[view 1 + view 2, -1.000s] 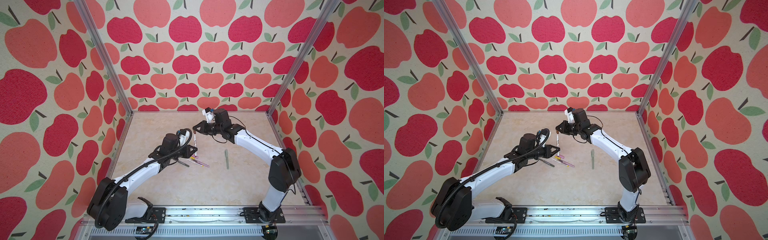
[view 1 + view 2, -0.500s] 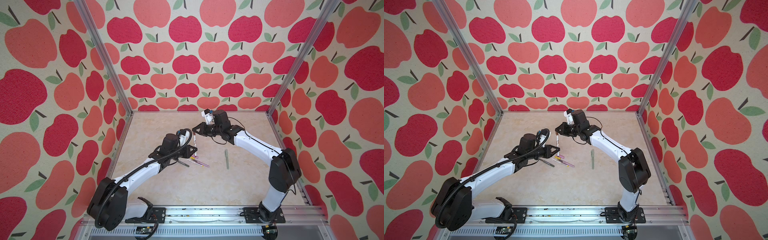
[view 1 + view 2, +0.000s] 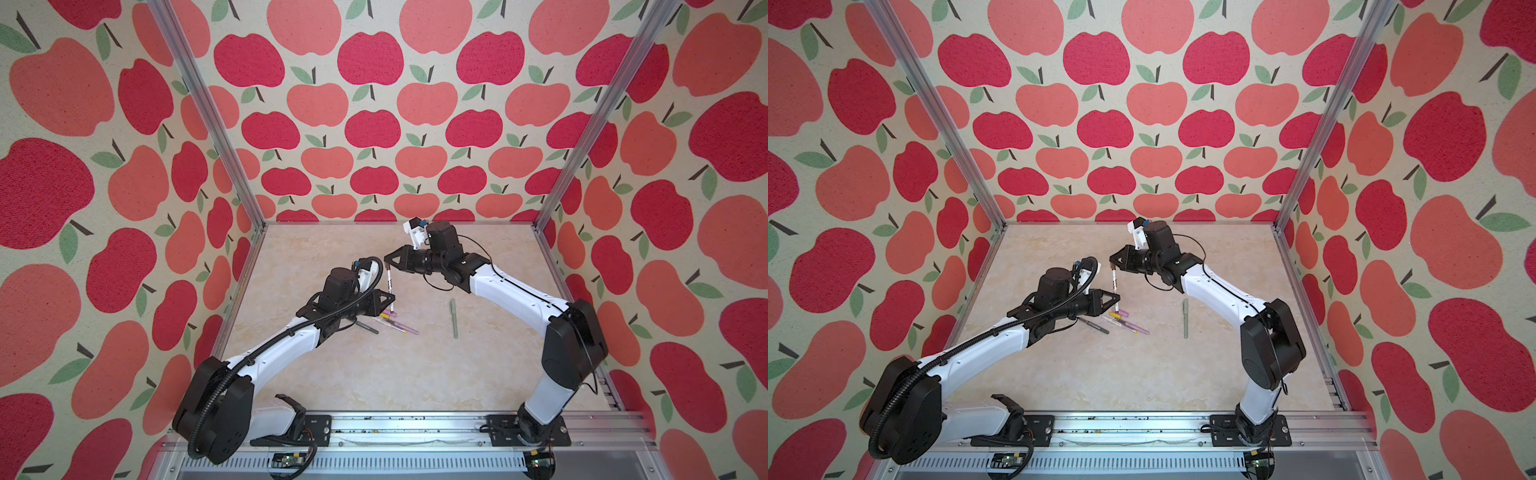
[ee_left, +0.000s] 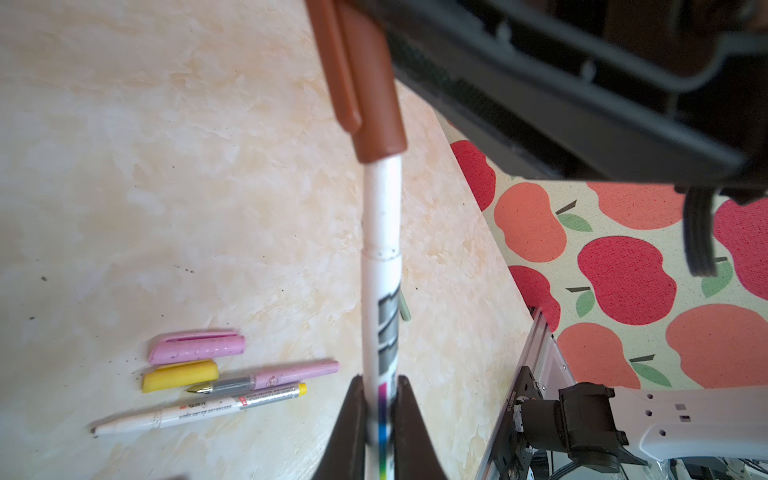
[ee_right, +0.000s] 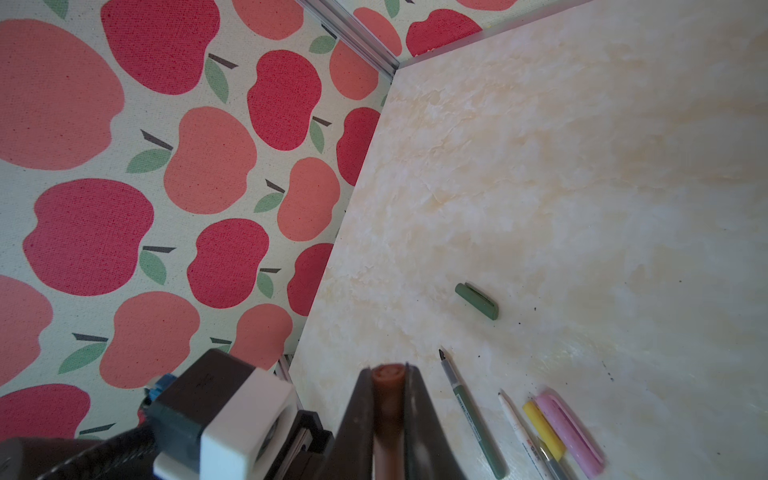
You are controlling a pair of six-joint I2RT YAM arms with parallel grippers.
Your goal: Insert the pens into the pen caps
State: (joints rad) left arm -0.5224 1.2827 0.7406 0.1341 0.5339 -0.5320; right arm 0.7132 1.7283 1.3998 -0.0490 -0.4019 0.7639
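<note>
Brown plastic covers the tip end of a white pen (image 4: 382, 232) with grey blocks printed on its barrel: the brown cap (image 4: 365, 95) sits over that end, its rim around the barrel. How deep the pen has gone into the cap cannot be told. The pen stands nearly upright above the worktop (image 3: 374, 374), a little left of its middle in both top views.

The left gripper (image 4: 381, 388) pinches the pen's lower end, its fingers pressed against either side of the barrel. The right gripper (image 5: 388, 370) reaches in from the side and is clamped on the cap, whose round end shows between its fingers.

Below the held pen a small cluster lies on the worktop. A pink cap (image 4: 197, 345) and a yellow cap (image 4: 179, 375) lie side by side. A pink pen (image 4: 286, 376) has its bare nib just beside the yellow cap, and a white-and-yellow pen (image 4: 199, 411) lies alongside. A dark green pen (image 5: 473, 419) lies uncapped next to that cluster. The dark green cap (image 5: 476, 300) lies apart from it, beyond its tip. A sage-green pen (image 3: 454, 318) lies alone right of the worktop's middle, well apart from the rest.
</note>
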